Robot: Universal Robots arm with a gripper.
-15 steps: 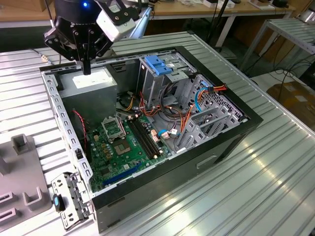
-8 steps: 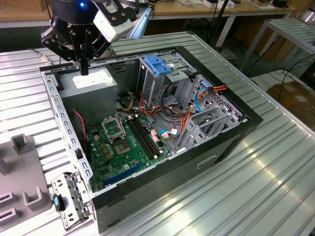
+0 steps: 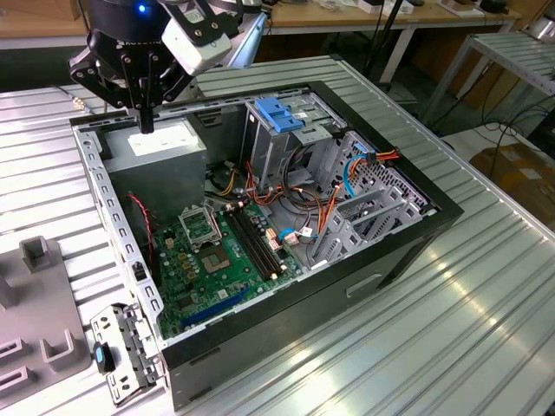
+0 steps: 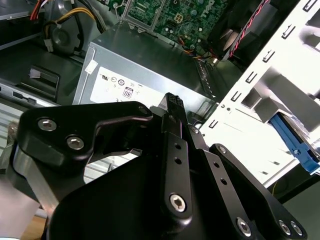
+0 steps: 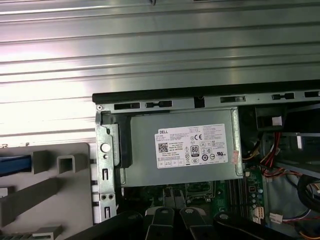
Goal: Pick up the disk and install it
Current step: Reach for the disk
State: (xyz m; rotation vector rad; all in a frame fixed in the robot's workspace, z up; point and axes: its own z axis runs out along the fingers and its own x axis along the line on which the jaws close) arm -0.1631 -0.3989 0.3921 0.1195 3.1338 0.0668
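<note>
My gripper point(image 3: 146, 120) hangs over the back corner of the open computer case point(image 3: 416, 234), on the exterior view's left, just above the grey power-supply box point(image 3: 160, 149). Its fingers point(image 4: 172, 102) are pressed together, shut, with nothing between them. In both wrist views the power-supply box point(image 5: 187, 150) with its white sticker lies right below the fingers. The disk shows at the right edge of the second wrist view. A blue plastic strip point(image 5: 12, 165) lies on the grey fixture point(image 5: 50, 195) outside the case; it belongs to the disk.
Inside the case are the green motherboard point(image 3: 217, 251), loose cables, and a metal cage with a blue plastic top point(image 3: 277, 117). A metal bracket with a blue clip point(image 3: 117, 355) lies by the case's near corner. The ribbed metal table point(image 3: 486, 329) spreads around.
</note>
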